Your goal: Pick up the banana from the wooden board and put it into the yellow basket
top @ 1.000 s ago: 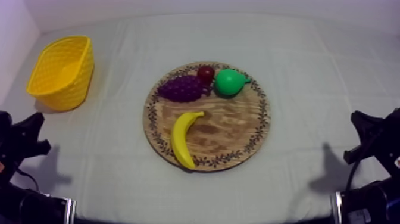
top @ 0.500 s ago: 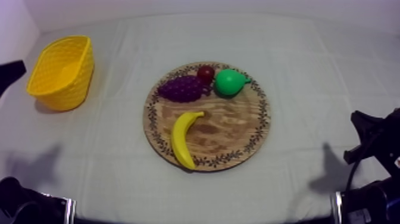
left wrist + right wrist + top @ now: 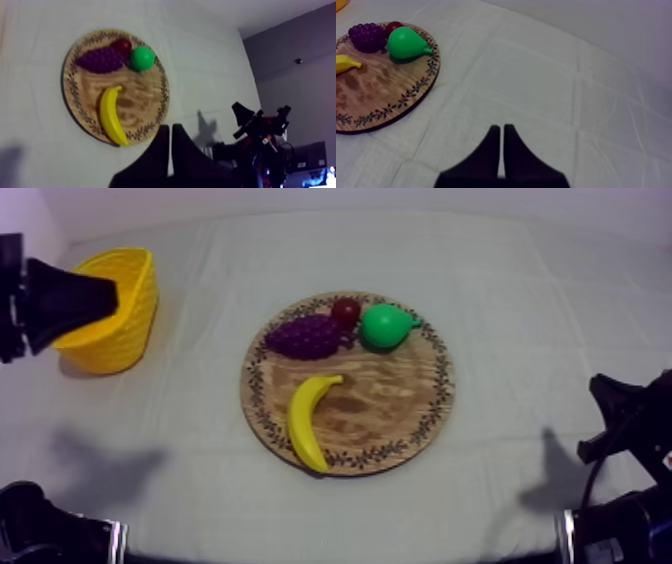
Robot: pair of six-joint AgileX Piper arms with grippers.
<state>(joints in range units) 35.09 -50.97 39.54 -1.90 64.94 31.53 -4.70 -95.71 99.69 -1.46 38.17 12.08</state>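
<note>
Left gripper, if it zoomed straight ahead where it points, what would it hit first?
Most likely the cloth right beside the rim of the board, or the rim itself. The shut left gripper aims along that edge, off to the side of the banana. Depth is hard to judge.

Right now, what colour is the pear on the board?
The pear is bright green, clearest in the right wrist view.

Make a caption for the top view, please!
Banana, grapes, pear and small red fruit on the wooden board; yellow basket at left.
</note>
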